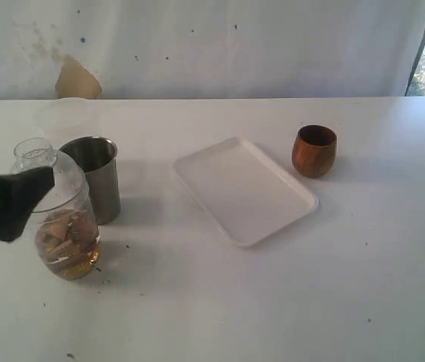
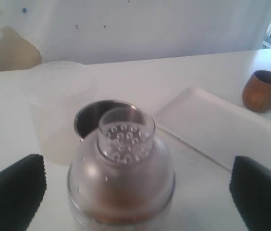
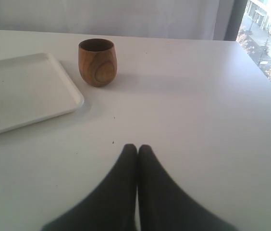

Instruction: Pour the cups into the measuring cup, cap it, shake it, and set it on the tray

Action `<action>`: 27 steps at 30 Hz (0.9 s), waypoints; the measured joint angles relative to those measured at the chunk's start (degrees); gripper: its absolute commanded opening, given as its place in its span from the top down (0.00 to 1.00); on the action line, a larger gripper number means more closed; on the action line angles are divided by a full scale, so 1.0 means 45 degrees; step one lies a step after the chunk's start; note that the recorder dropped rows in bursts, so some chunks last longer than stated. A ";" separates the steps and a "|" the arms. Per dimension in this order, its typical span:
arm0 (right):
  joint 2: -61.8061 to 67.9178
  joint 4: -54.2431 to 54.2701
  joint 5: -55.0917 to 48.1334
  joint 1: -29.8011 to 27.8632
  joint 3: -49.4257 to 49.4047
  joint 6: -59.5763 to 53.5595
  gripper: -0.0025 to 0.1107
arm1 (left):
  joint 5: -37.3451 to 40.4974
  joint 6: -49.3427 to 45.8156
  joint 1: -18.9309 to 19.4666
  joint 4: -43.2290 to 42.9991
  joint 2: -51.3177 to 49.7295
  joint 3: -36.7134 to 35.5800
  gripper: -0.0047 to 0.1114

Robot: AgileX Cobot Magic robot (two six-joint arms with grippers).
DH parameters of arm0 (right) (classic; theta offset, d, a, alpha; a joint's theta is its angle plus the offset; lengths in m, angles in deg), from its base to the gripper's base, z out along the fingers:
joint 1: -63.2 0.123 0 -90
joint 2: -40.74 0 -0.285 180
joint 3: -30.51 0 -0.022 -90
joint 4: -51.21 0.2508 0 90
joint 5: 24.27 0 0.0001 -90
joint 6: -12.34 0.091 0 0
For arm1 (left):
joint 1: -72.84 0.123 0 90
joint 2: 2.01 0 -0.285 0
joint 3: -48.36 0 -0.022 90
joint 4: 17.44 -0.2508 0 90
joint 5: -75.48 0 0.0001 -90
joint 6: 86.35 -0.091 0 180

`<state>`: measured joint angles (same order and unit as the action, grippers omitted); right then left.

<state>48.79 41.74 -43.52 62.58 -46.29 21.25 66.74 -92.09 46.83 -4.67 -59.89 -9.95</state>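
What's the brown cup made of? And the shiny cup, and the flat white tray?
The brown cup looks like wood, smooth and a bit glossy: ring-shaped grain shows on its side. The shiny cup looks like brushed metal, probably steel: it is grey with soft reflections. The tray is plain matte white, likely plastic, though its look alone cannot settle that.

The left pincer (image 2: 136,168) is showing two matte black fingers (image 2: 15,192), broad and blunt-ended, with fine ridges running along the inner edge of each. The right pincer (image 3: 137,150) is showing the same matte black, its smooth fingers tapering from a wide base to narrow, rounded tips.
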 measured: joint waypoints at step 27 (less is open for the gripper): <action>0.0000 0.0000 0.0000 0.0000 0.0000 0.0000 0.98 | -0.7537 0.1275 -0.0811 -0.1673 -0.5388 -0.2674 0.05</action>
<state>48.79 41.74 -43.52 62.58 -46.29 21.25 32.83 -86.35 43.18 -12.20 -84.13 -21.99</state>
